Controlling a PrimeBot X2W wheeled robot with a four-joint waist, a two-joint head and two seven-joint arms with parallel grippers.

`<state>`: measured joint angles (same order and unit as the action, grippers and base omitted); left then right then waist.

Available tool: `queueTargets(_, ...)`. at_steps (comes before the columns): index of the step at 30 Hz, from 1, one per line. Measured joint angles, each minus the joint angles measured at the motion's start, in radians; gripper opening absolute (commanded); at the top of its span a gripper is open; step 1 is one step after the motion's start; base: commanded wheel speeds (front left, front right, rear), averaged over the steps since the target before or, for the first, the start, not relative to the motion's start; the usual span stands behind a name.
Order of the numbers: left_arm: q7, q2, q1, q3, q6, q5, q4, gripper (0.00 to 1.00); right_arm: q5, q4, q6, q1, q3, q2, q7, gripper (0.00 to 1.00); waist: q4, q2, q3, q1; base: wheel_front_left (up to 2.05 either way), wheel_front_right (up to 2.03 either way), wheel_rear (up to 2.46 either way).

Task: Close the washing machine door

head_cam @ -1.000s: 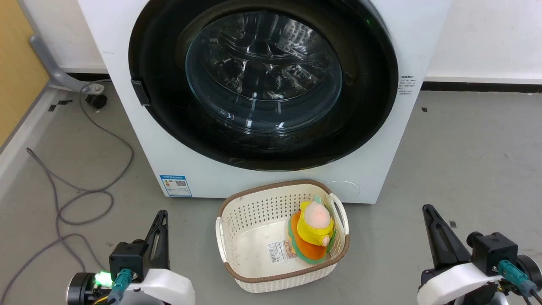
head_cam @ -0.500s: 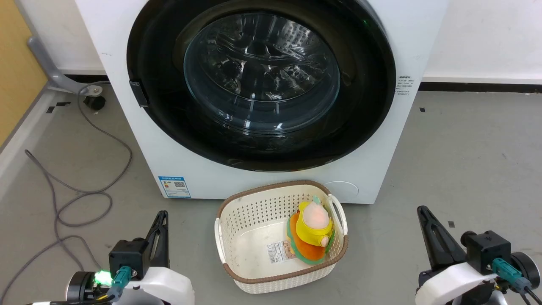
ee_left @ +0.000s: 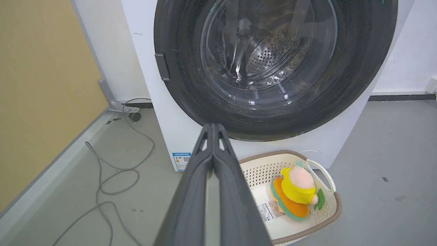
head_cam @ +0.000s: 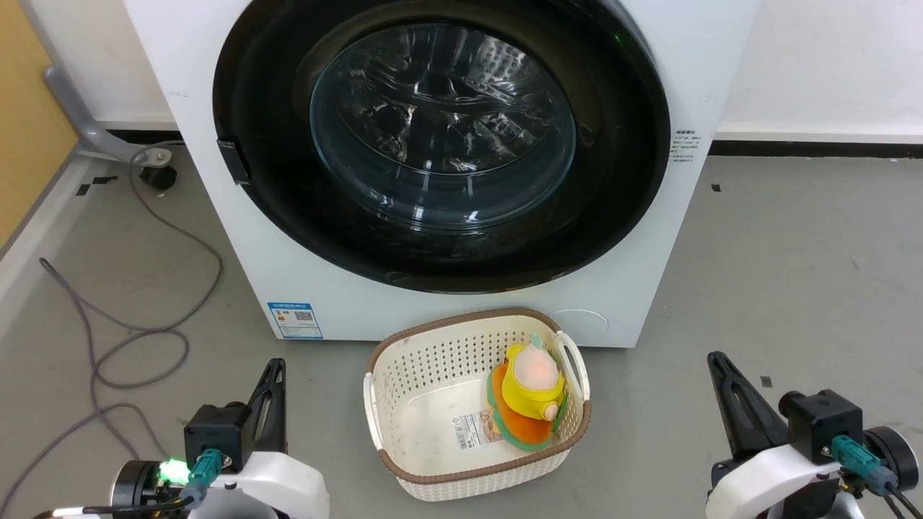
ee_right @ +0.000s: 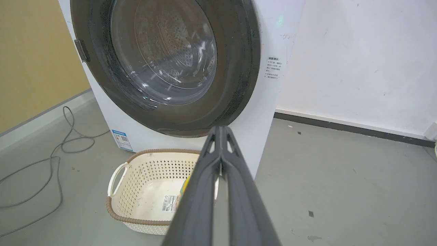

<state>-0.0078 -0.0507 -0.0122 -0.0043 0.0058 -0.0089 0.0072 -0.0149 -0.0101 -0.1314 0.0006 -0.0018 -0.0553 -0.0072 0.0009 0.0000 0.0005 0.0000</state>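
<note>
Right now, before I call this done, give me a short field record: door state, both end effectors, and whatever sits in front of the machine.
door: washing machine door lies flush in the front of the washing machine; looks shut
left end effector: fingers together, empty, low and back from the machine
right end effector: fingers together, empty, clear of the door
basket: cream, on the floor just in front of the machine
basket contents: yellow and orange plush toy
floor: grey cable loops on the machine's left

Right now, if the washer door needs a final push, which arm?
Left, probably. The washing machine door looks shut; the dark tab on its rim sits nearer the left pincer than the right pincer.
</note>
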Motion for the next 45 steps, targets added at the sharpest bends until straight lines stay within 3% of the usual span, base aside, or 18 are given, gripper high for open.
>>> queueTargets(45,0.007,0.0,0.001,0.003,0.0,0.006,-0.003,0.0,0.007,0.004,0.0,0.0,0.002,0.0,0.007,0.0,-0.001,0.0,0.0,0.0,0.0,0.0,0.0)
